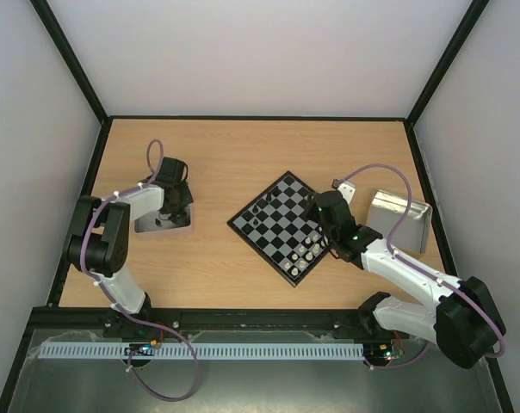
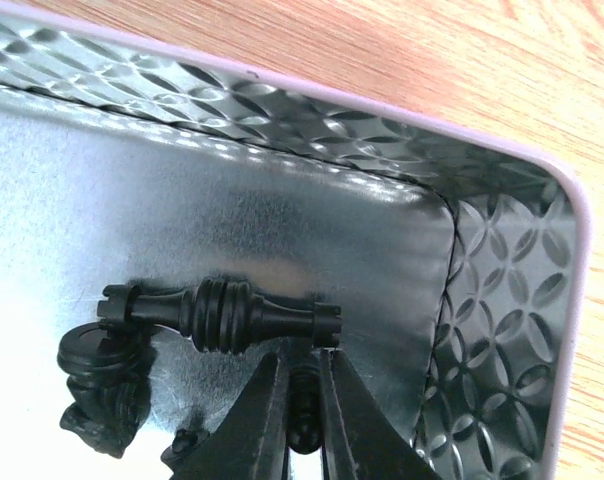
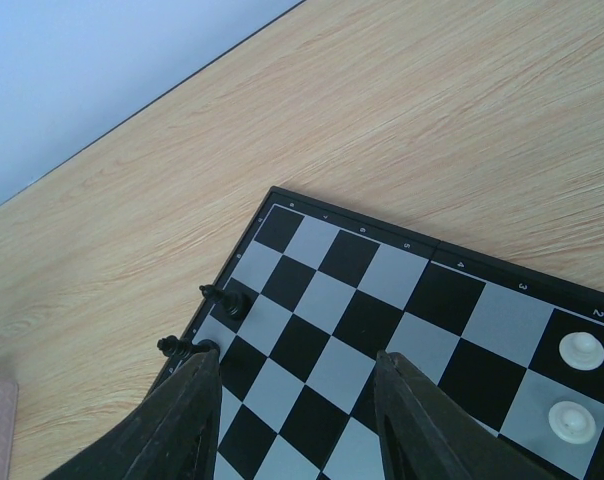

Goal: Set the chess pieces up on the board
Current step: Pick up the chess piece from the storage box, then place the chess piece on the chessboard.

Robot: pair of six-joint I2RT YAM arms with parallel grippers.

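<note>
Pinching a small black piece (image 2: pixel 304 408) between nearly closed fingers, the left tool (image 2: pixel 304 365) sits inside a metal tray (image 2: pixel 502 300). A longer black piece (image 2: pixel 222 313) lies just beyond its tips. The right tool (image 3: pixel 302 430) hangs half open, holding nothing, over the board (image 3: pixel 382 290), with two black pawns (image 3: pixel 227 298) beside one finger.

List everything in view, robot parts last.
table: 1, light wood
board: 1, grey checks with black rim, table centre
left tray: 1, shiny metal, left of board
right tray: 1, shiny metal, right of board
black pieces on board: several, black, far-left edge
white pieces: several, white, board's near-right edge
loose black pieces: at least two, black, lying in left tray
small black piece: 1, black, gripped in left tray
left hand: 1, black, shut on small black piece
right hand: 1, black, open over board
</note>
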